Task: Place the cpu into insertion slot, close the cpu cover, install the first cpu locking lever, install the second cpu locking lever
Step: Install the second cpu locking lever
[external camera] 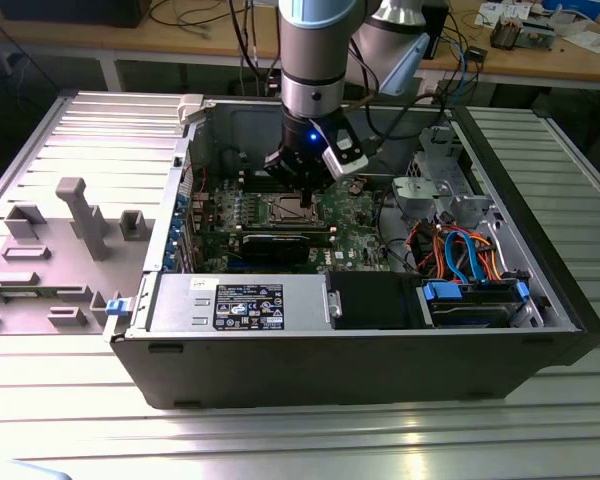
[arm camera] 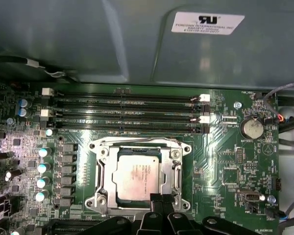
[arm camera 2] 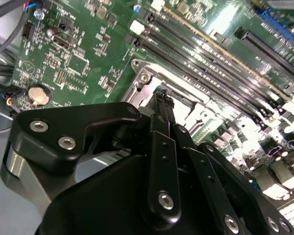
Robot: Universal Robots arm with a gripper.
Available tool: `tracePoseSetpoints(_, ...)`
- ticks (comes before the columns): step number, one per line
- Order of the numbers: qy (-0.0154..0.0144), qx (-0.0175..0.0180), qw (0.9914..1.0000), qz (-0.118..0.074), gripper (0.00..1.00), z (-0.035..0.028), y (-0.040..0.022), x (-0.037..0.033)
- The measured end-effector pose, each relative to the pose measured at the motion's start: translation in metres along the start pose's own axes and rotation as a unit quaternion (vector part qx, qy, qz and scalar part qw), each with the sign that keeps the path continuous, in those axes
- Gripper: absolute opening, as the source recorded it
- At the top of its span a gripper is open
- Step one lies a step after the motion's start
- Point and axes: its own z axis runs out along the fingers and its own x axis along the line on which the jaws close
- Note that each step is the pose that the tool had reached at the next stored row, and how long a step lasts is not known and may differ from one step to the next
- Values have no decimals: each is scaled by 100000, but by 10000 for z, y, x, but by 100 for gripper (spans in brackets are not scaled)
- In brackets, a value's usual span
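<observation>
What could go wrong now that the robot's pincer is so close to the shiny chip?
The pincer sits right at the edge of the chip, which lies in its socket with the metal frame around it. If it pushes off-centre, it might tilt or scratch the chip. The memory slots and small round parts stand close by, so a sideways slip could bump them.

A white label (arm camera: 208, 22) – small print – on the case wall (arm camera: 88, 39).
</observation>
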Motion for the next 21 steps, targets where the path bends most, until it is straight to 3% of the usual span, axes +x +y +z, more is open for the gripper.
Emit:
tracePoseSetpoints(3,7,14,100000,1,11,-18,-32,2)
tracePoseSetpoints(8,242,-14,100000,4,11,-79,-31,-1)
tracePoseSetpoints(10,982,-33,99995,34,11,-79,-34,3)
tracePoseSetpoints(12,1382,-46,99990,57,11,-77,-39,10)
tracePoseSetpoints(21,1401,-48,99990,56,11,-77,-42,11)
